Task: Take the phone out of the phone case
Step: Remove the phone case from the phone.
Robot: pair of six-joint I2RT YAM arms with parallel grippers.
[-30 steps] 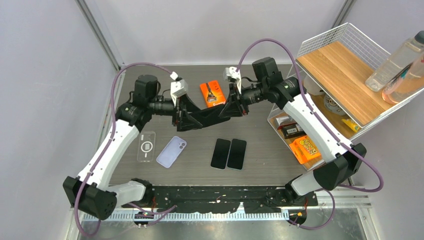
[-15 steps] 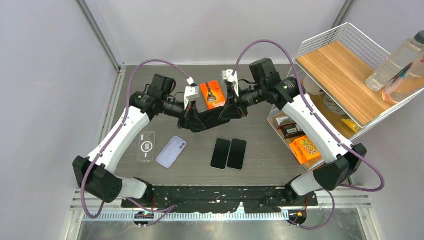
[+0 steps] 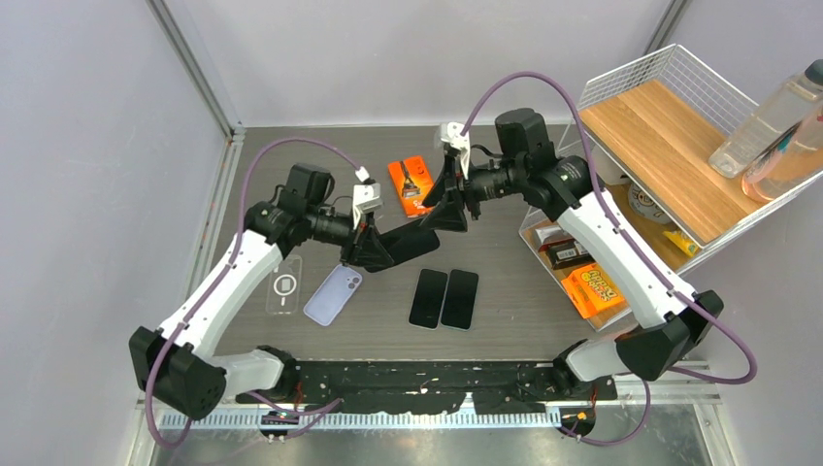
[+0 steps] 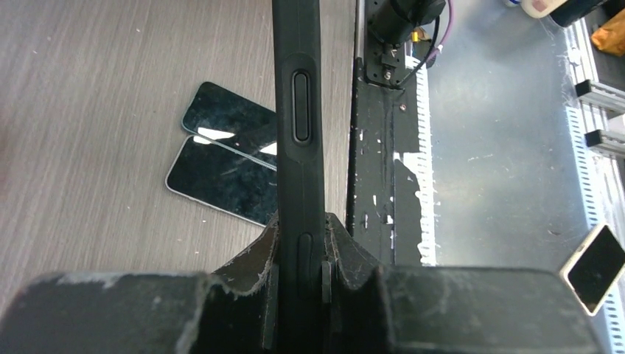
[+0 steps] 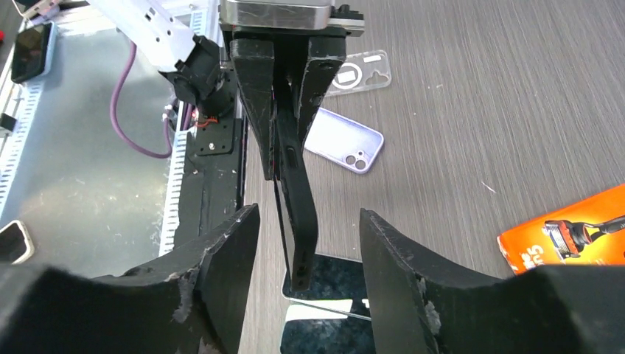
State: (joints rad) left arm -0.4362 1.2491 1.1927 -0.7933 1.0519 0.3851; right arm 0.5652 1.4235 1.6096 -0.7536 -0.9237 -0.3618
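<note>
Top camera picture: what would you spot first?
Over the middle of the table, the left gripper pinches a black phone case up in the air, and the right gripper stands open at its other end. Just below them two black phones lie side by side, and a bright orange box sits further back.

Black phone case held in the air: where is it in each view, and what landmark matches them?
Top view: centre, black phone case in the left hand.
Left wrist: edge-on, up the middle.
Right wrist: centre, hanging downward.
Shared landmark: two bare phones side by side on the table.
</note>
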